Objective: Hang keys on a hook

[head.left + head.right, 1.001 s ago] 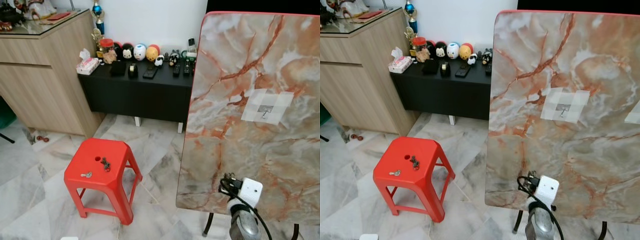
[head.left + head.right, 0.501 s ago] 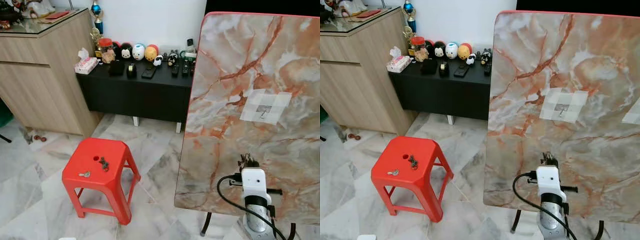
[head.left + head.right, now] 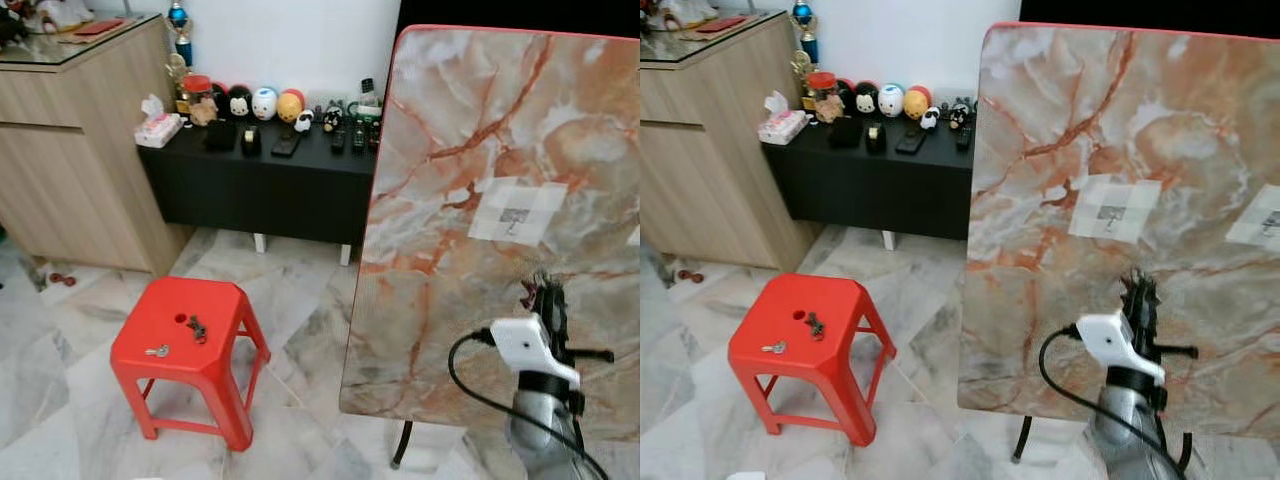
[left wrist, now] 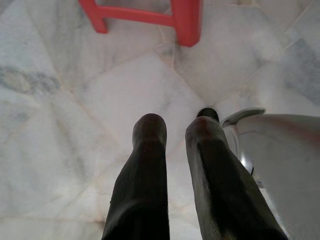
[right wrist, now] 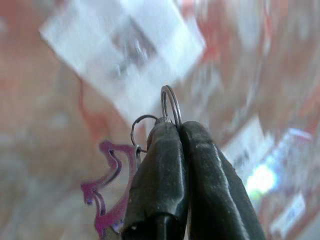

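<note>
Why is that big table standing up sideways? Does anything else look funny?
The marble tabletop is tipped up on its edge like a wall, with hooks taped on. Loose keys lie on the red stool. The right pincer grips a key ring.

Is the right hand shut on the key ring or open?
Shut. In the right wrist view the right hand has both black fingers pressed together, pinching the thin metal key ring; a purple tag dangles beside them.

A red plastic stool [image 3: 185, 355] stands on the marble floor [image 3: 300, 330]. On its seat, beside the round hole, lies a dark bunch of keys [image 3: 197, 328], with a single silver key [image 3: 157, 351] nearer the stool's front edge.
</note>
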`<state>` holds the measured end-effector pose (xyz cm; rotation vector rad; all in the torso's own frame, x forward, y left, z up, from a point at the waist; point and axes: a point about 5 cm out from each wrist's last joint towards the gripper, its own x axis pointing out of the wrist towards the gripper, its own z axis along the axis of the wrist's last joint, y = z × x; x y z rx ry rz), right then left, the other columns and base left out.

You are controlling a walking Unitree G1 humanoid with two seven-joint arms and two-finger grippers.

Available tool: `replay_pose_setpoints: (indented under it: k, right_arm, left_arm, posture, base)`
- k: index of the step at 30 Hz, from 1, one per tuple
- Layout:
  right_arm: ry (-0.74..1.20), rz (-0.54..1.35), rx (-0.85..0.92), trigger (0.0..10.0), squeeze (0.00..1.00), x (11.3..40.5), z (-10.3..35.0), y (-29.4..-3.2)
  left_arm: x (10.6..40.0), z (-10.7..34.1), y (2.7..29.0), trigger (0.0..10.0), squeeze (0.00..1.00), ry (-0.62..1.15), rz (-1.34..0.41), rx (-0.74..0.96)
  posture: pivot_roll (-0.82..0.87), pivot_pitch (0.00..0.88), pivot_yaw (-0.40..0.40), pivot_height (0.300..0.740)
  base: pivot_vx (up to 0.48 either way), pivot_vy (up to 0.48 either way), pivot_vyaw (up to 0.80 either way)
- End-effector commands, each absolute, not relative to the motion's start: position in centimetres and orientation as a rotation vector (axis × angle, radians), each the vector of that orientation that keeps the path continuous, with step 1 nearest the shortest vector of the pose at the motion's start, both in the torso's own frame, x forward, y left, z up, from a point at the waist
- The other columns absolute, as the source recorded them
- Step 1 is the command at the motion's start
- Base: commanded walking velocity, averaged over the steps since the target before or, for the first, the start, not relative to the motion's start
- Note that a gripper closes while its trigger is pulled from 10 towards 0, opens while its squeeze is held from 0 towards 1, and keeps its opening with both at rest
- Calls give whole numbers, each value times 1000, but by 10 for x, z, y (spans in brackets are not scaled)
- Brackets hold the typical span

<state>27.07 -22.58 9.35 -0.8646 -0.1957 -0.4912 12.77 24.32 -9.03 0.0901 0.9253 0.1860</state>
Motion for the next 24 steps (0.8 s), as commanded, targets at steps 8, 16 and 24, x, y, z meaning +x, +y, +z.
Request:
replay_pose_setpoints:
  k: [8,16,24]
  right_arm:
    - [-209,-501,-923,10000,0,284,100,-224]
    - [-193,-548,-942,10000,0,285,102,-227]
    - [-156,-545,-967,10000,0,290,101,-229]
  left_arm:
    - [125,-93,238,10000,0,942,198,75]
    - [131,-91,237,10000,0,930,198,66]
    - [143,-88,235,10000,0,908,194,62]
  posture:
    - [194,0,-82,740]
    - [192,0,-90,740]
    - [190,0,-97,740]
  base:
    - [0,0,0]
    - [0,0,0]
    - [0,0,0]
